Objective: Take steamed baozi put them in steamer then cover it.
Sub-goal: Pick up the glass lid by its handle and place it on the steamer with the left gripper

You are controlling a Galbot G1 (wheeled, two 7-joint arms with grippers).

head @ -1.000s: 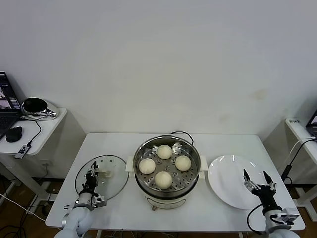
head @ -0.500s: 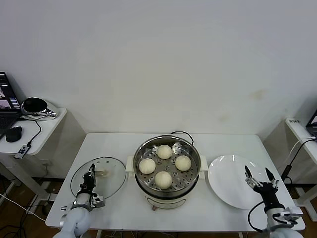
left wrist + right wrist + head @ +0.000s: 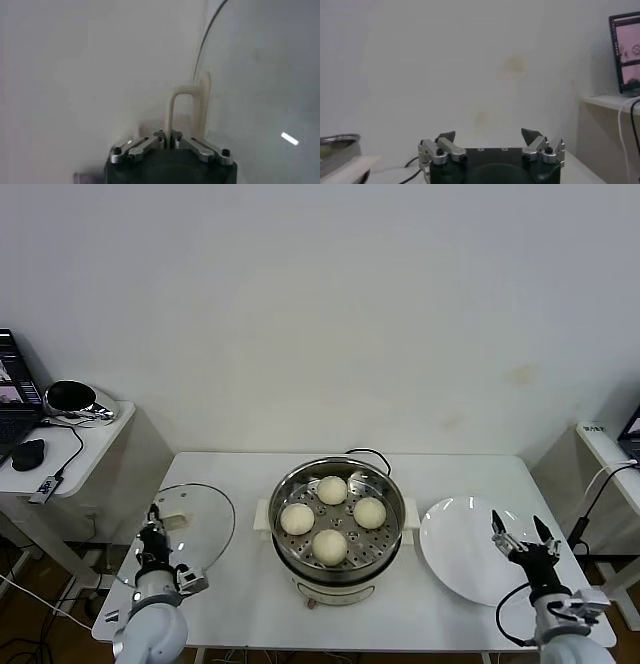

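The cover (image 3: 260, 75) runs past the left wrist view's edge, and its handle's (image 3: 182, 112) grip bar disappears between the shut jaws. Both arms are cropped below their wrists. The steamer (image 3: 337, 147), beside the right jaws, shows only a rim sliver.

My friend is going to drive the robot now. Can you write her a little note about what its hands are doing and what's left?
Left gripper: shut on the cover's cream handle, holding the glass cover tilted up at the table's left end, beside the steamer.
Right gripper: open, holding nothing, over the near-right edge of the white plate.
Done: all four steamed baozi sit on the perforated tray inside the steamer; no buns on the plate.
Left: carry the cover across and set it down on the steamer, then let go.
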